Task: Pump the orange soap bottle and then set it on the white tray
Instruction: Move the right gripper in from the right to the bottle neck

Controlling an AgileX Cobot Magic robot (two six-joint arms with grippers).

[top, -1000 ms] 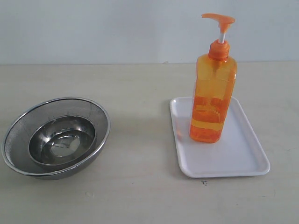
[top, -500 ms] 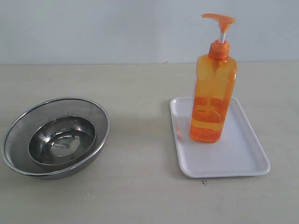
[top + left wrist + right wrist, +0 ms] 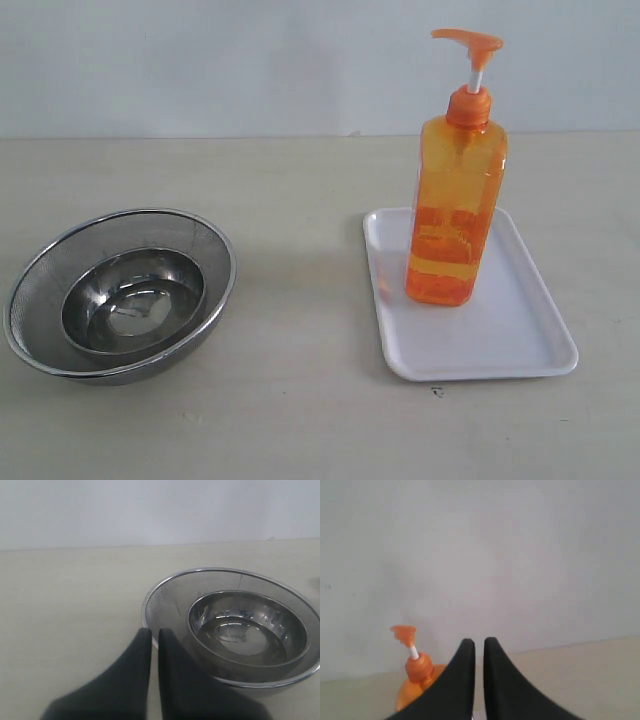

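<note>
Jaws together, empty, on my left gripper (image 3: 154, 632) and right gripper (image 3: 479, 642); the translucent orange plastic soap bottle (image 3: 455, 215) stands upright on the flat white plastic tray (image 3: 520, 345), so I'd avoid nudging it.

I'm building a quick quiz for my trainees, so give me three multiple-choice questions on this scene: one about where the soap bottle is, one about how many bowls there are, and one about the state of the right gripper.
1. Where is the orange soap bottle?
A. beside the tray
B. upright on the white tray
C. held in the air

2. How many steel bowls are there?
A. one
B. three
C. two

3. What is the state of the right gripper?
A. shut, holding nothing
B. shut on the bottle
C. wide open

Answers:
1 B: the bottle's base rests inside the tray's rim.
2 C: a smaller bowl sits inside a mesh bowl.
3 A: its fingers are close together, with the bottle off to one side.
</note>
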